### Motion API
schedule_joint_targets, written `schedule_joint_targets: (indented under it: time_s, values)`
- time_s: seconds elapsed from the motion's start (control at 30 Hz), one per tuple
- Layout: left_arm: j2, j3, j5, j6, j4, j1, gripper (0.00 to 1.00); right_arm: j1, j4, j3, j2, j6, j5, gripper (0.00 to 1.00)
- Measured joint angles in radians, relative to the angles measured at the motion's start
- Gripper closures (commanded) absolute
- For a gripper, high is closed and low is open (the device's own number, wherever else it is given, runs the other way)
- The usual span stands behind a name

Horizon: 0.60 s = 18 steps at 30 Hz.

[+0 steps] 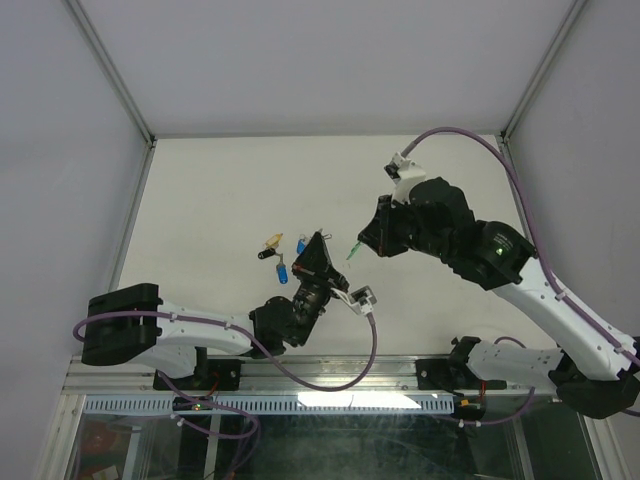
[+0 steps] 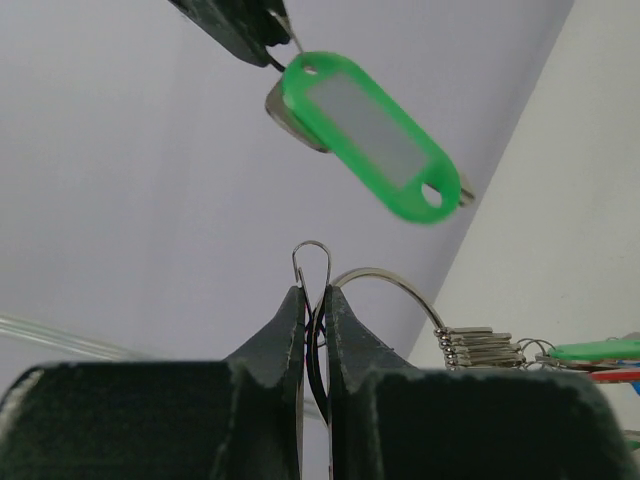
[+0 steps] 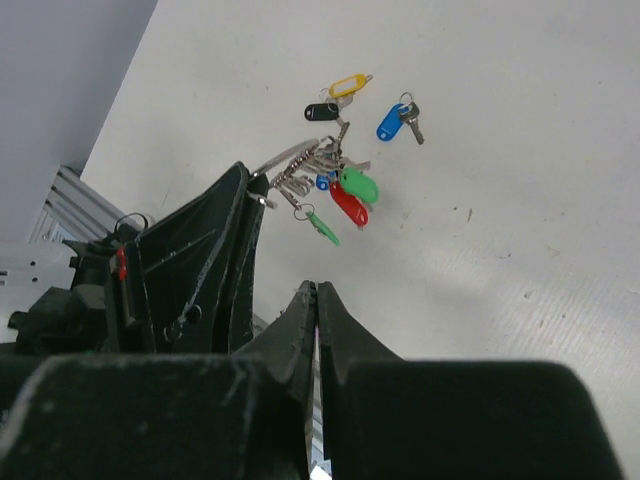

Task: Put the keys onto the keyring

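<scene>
- The left gripper [image 2: 312, 295] is seen clamped right down on the thin wire of the keyring [image 2: 395, 283]. Its jaws are pretty much together, with only the wire pinched between them.
- A small wire loop [image 2: 312, 258] can be seen poking out just above those fingertips, and the ring's bigger arc curves off to their right.
- A bunch of keys [image 3: 318, 170] is strung on the keyring, with green and red tags dangling from it. Whether the lowest tags touch the table [image 3: 520, 150] can't be told.
- The right gripper [image 3: 316, 292] is squeezed closed too. The green-tagged key [image 2: 365, 135] is held in it at one end, with the tag sticking out at a tilt.
- From the left wrist view, that key is seen above the keyring, near it but clearly apart, nothing threaded on.
- From the top view, both grippers are seen tip to tip over the middle of the table, with the green tag between them.
- Three loose keys are found lying on the table beyond the bunch. The yellow-tagged key [image 3: 347, 85] and the black-tagged key [image 3: 322, 110] are just beside each other, and the blue-tagged key [image 3: 393, 122] is off to one side.
</scene>
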Motion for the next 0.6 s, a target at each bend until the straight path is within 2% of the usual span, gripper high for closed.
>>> schedule_joint_targets:
  time_s: [0.4,0.6]
  values:
    - [0.066,-0.01,-0.032,0.179,0.196,-0.019,1.0,0.041,-0.017,0.0,0.007,-0.078,-0.055,1.0]
    - [0.105,-0.012,-0.032,0.222,0.228,-0.026,1.0,0.042,0.018,0.007,0.064,-0.097,-0.095,1.0]
